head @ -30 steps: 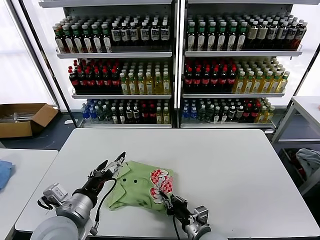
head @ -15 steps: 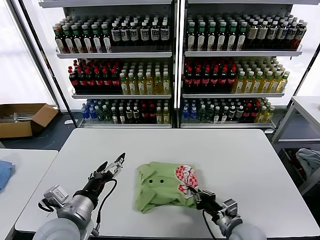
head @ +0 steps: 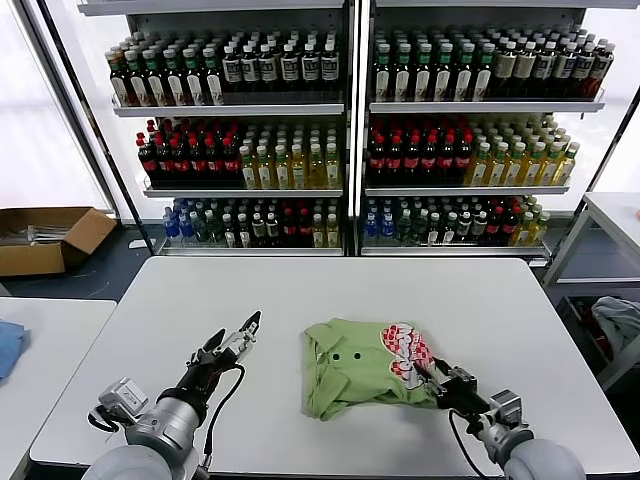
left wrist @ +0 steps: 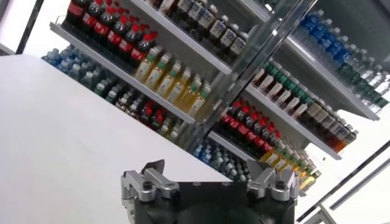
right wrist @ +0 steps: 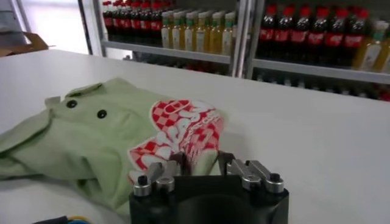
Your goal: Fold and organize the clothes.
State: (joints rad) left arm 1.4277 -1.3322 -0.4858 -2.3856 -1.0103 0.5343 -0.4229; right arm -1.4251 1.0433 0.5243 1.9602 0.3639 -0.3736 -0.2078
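Since a second ago, the light green shirt [head: 365, 366] has slid across the white counter [head: 480, 310] toward our right, from left of centre to right of centre, and our right hand [head: 432, 374] has travelled with it. Our left hand [head: 232, 344] has barely shifted and now sits well apart from the garment.

The shirt lies in a loosely folded bundle on the near part of the counter. Two small dark buttons [head: 345, 355] show on its upper face. A red-and-white checkered print [head: 403, 354] is on the side nearest our right hand.

Our right hand is low at the shirt's right edge, its fingers opening around the fabric just beside the checkered print. In the right wrist view the cloth [right wrist: 122, 137] bunches up between the two fingers [right wrist: 163, 171].

Our left hand hovers above bare counter to the left of the shirt, its two fingers spread apart and holding nothing. The left wrist view shows the fingers [left wrist: 149, 182] wide apart.

Behind the counter stand shelves of bottles [head: 340, 140]. A cardboard box [head: 45, 238] sits on the floor at far left.
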